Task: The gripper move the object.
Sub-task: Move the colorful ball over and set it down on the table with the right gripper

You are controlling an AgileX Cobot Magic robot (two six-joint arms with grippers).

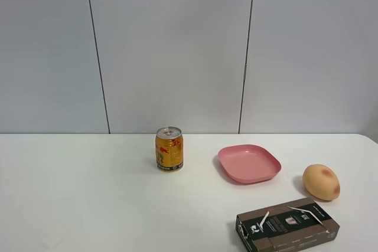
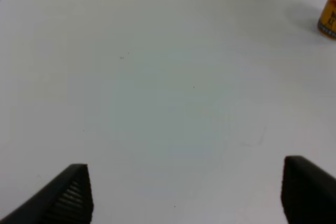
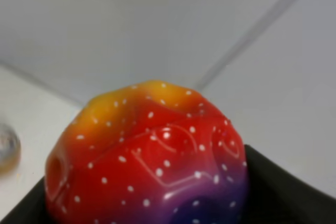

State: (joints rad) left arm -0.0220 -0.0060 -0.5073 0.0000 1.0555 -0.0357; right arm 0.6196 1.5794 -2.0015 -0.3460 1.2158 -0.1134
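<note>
The ball (image 3: 152, 150), mottled red, orange and purple with white dots, fills the right wrist view. My right gripper (image 3: 149, 208) is shut on it, with black fingers (image 3: 278, 192) showing on either side. The ball is held up in the air against the grey wall. My left gripper (image 2: 184, 187) is open and empty over bare white table, and its two black fingertips (image 2: 73, 192) stand wide apart. Neither arm nor the ball shows in the exterior high view.
On the white table (image 1: 82, 199) stand a gold can (image 1: 169, 149), also seen in the left wrist view (image 2: 328, 14), a pink plate (image 1: 248, 163), a tan egg-shaped thing (image 1: 321, 182) and a dark carton (image 1: 287, 226) at the front right.
</note>
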